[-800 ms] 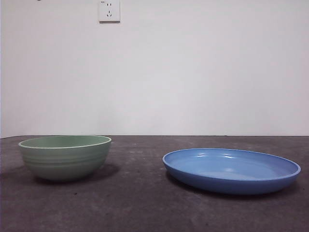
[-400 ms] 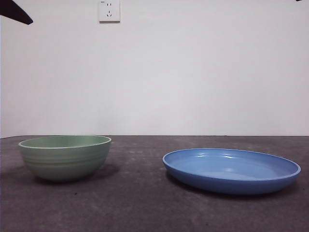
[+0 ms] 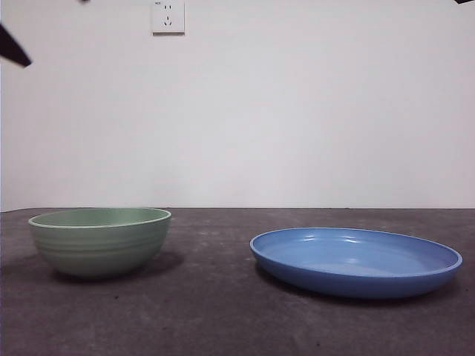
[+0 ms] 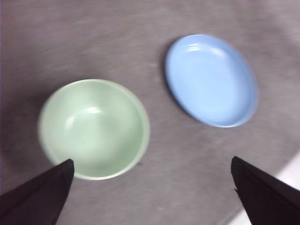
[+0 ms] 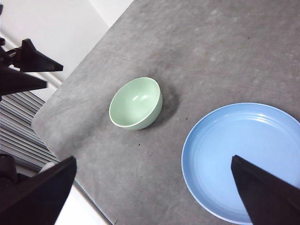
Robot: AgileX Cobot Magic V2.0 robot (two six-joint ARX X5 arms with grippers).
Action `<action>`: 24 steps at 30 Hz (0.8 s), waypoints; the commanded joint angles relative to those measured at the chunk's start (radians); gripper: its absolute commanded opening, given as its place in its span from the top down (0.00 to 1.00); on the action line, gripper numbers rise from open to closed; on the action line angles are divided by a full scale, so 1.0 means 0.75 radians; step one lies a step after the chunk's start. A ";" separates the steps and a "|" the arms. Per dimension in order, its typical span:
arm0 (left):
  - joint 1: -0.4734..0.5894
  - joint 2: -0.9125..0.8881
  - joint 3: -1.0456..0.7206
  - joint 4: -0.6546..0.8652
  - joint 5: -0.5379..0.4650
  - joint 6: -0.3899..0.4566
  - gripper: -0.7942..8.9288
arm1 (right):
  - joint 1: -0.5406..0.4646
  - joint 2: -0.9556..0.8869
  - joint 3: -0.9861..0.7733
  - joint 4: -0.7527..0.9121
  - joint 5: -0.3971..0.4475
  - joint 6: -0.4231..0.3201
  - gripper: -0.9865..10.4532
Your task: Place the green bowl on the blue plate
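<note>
Lighting is pretty even and bright in the front view, wall nearly washed out white. The green bowl (image 3: 100, 241) throws a soft shadow on the worktop (image 3: 223, 311) toward the blue plate (image 3: 356, 261), which has small glossy highlights on its inside. Left wrist view is smeared with motion blur, bowl rim fuzzy. Right wrist view is sharp, with a dark shadow beside the bowl.

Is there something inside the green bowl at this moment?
No. The left wrist view looks down into the green bowl and shows only its bare, pale inside. The blue plate lies apart from it, bare too. What is under the bowl cannot be seen.
</note>
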 commanded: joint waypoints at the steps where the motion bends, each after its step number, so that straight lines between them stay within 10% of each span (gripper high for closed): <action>1: -0.003 0.052 0.027 0.010 -0.090 0.006 0.30 | 0.005 0.010 0.026 0.010 -0.002 -0.018 0.37; 24: 0.007 0.671 0.027 0.169 -0.381 -0.070 0.31 | 0.005 0.010 0.026 0.009 -0.010 -0.018 0.37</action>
